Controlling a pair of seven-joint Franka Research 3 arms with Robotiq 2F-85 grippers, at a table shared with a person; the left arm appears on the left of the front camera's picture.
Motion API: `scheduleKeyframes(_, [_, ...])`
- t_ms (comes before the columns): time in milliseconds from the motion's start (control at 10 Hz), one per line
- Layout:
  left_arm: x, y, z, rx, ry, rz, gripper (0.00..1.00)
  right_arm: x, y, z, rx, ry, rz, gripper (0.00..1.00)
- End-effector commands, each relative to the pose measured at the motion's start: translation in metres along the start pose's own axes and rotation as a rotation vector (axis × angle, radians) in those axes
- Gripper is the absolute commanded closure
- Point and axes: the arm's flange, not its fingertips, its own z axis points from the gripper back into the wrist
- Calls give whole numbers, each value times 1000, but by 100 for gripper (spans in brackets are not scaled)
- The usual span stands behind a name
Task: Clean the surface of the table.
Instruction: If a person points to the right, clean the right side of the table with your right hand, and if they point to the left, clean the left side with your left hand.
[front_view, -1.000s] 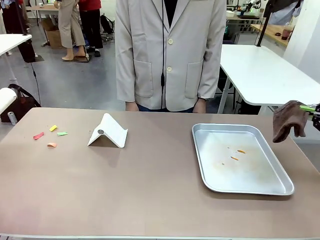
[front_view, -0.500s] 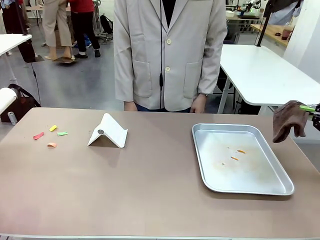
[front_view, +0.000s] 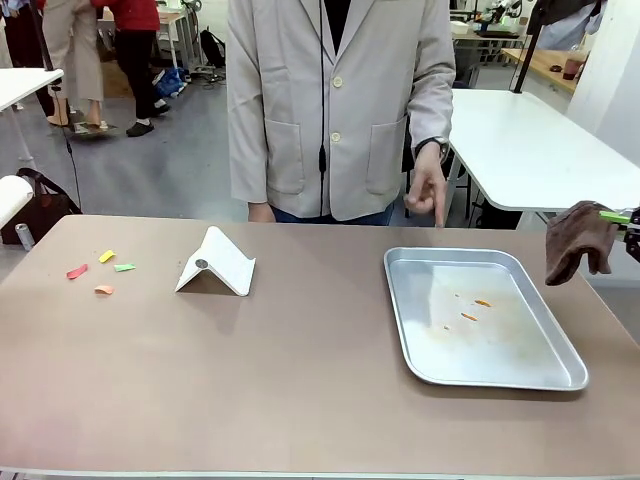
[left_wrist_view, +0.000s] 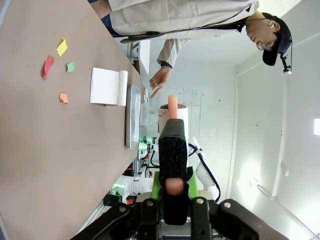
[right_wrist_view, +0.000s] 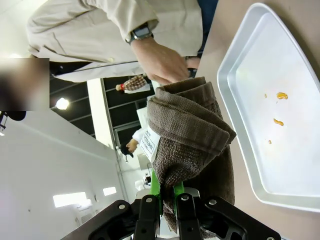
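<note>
The table (front_view: 300, 380) spans the foreground, unwiped: paper scraps (front_view: 100, 270) at its left, tray (front_view: 392, 300) at its right. Change noted: the person's hand (front_view: 430, 185) has risen, finger pointing down towards the tray, probably a cue. The right gripper (right_wrist_view: 167, 192) clamps a brown cloth (front_view: 577, 240) beyond the right edge. The left gripper (left_wrist_view: 173, 187) clamps a dark tool (left_wrist_view: 172, 150).

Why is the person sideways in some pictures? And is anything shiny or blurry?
Left and right wrist views: the cameras are rolled, so the person looks sideways. Front view: sharp, soft light; the tray gleams dully and the stand casts a faint shadow on the table.
</note>
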Motion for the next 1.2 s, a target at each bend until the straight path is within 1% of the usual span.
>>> scheduleKeyframes(0, [-5, -5, 0, -6, 3, -3, 100, -1, 2, 1, 14, 9, 1, 100])
scheduleKeyframes(400, [-5, -5, 0, -6, 3, -3, 100, -1, 2, 1, 14, 9, 1, 100])
scheduleKeyframes(500, [-5, -5, 0, -6, 3, -3, 100, 0, 0, 0, 0, 0, 0, 89])
scheduleKeyframes(700, [-5, -5, 0, -6, 3, -3, 100, -4, 7, -11, -100, -22, 71, 89])
scheduleKeyframes(800, [-5, -5, 0, -6, 3, -3, 100, -8, 15, -20, -139, -12, 136, 89])
scheduleKeyframes(900, [-5, -5, 0, -6, 3, -3, 100, -12, 24, -31, -212, 2, 223, 89])
scheduleKeyframes(1100, [-5, -5, 0, -6, 3, -3, 100, -18, 36, -59, -426, -7, 380, 89])
